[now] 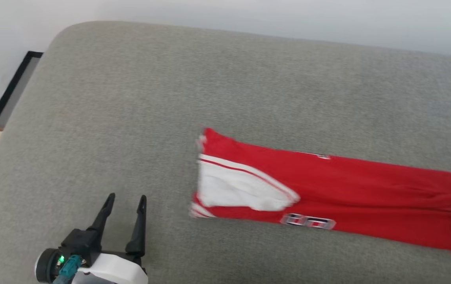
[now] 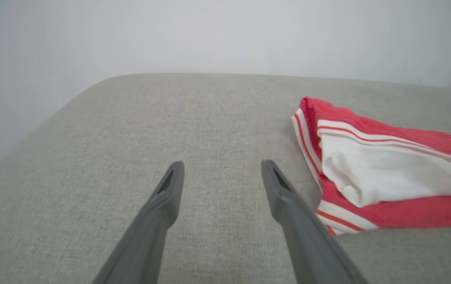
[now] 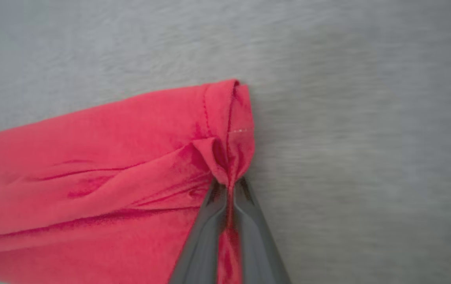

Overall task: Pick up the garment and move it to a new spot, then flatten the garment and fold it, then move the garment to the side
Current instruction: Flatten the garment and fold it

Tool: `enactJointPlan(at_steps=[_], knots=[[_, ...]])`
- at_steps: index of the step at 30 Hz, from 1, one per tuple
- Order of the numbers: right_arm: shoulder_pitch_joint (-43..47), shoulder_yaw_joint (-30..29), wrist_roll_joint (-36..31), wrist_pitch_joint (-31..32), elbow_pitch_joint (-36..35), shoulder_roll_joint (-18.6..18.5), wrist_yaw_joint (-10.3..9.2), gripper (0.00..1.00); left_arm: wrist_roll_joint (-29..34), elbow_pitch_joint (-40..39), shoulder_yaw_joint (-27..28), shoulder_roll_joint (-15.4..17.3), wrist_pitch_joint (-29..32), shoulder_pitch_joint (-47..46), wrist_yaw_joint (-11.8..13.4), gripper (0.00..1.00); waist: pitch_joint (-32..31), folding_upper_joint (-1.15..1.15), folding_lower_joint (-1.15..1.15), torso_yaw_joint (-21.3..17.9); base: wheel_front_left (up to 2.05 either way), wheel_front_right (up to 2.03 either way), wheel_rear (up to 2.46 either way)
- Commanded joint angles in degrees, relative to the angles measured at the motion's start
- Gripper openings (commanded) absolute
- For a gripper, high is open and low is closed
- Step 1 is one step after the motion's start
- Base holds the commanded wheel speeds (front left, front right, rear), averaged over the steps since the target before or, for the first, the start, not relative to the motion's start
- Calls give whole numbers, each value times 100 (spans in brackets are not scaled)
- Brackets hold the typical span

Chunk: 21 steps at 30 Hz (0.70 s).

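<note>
The left gripper (image 1: 127,196) hangs spread and empty above the grey cushion (image 1: 170,98), just left of the garment (image 1: 328,185), which lies across it in a long folded strip. At the strip's right end, the right wrist view shows the right gripper (image 3: 229,182) pinching the red hem.

We saw the right gripper (image 3: 229,184) pinching the red shirt (image 3: 91,177) at its hem.
Its two dark fingers (image 3: 251,225) were closed together on a bunched fold by the shirt's stitched corner, with red cloth showing between them. From the pinch, creases ran leftward across the shirt, which lay on the grey woven cushion (image 3: 367,138).
</note>
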Motion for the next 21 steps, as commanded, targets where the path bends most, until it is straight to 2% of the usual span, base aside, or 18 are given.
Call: enactJointPlan(at_steps=[1,8,12,16,21], knots=[[29,-164,-39,-53,102,-152,-46,0,88,-44,43,-2,-29,2,-24,100,17,0,0,-84,0,0,0],[-2,-1310,-261,-350,216,-765,-30,0,198,-134,64,8,-30,56,-35,100,27,0,0,-423,0,0,0],[-95,-1674,-449,-424,241,-940,-26,0,172,-130,80,18,-30,47,-33,100,8,0,0,-545,0,0,0],[-15,-1332,-664,-362,-214,-836,-25,0,155,-112,68,27,-29,66,-32,100,-17,0,0,-646,0,0,0],[166,-414,-629,18,-1410,-499,-26,0,89,-70,-4,70,-30,1,-33,100,-28,0,0,-697,0,0,0]])
